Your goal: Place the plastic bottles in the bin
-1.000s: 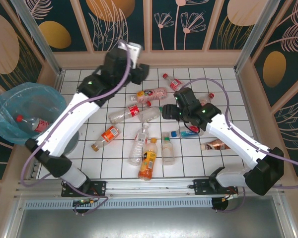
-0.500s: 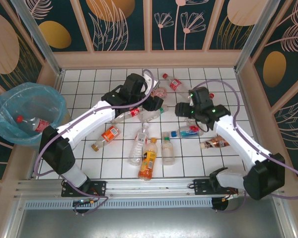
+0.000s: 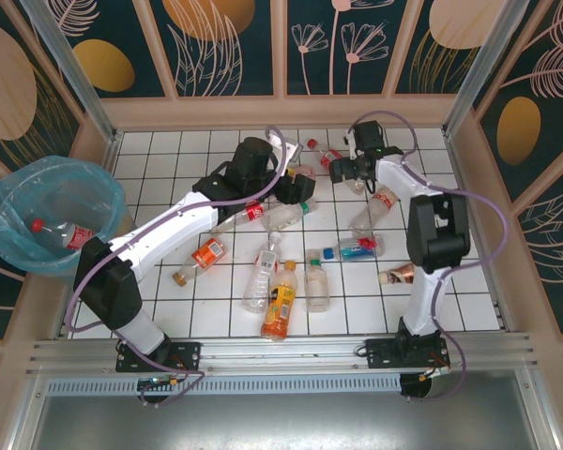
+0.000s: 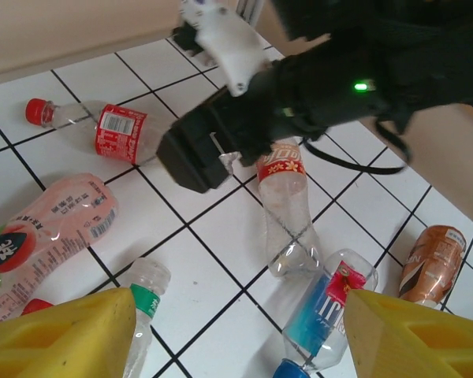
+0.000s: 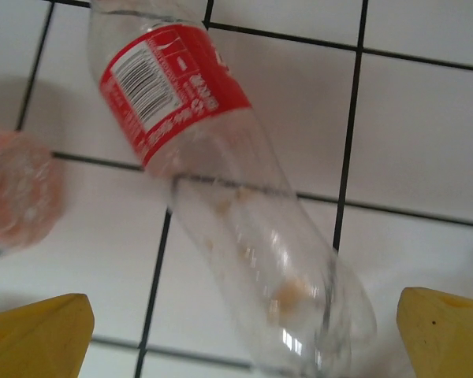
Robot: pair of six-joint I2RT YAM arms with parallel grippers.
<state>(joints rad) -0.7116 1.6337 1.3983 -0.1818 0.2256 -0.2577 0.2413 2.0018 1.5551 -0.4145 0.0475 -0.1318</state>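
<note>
Your right gripper [image 5: 243, 327] spread wide over red-label bottle [image 5: 181, 110] — likely to straddle it; left gripper [image 4: 236, 335] wide too, empty.

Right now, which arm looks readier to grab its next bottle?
Right, probably. The right gripper has its open fingers on either side of a red-labelled bottle lying flat. The left gripper is open too, but its nearest bottles lie off-centre, beside its fingers.

The top camera looks steeply down over the whole tiled table [image 3: 216, 305] (near edge at frame bottom). Left wrist slants close across the tiles; right wrist looks nearly straight down, closer still. All share one red-labelled bottle [image 3: 330, 157].
</note>
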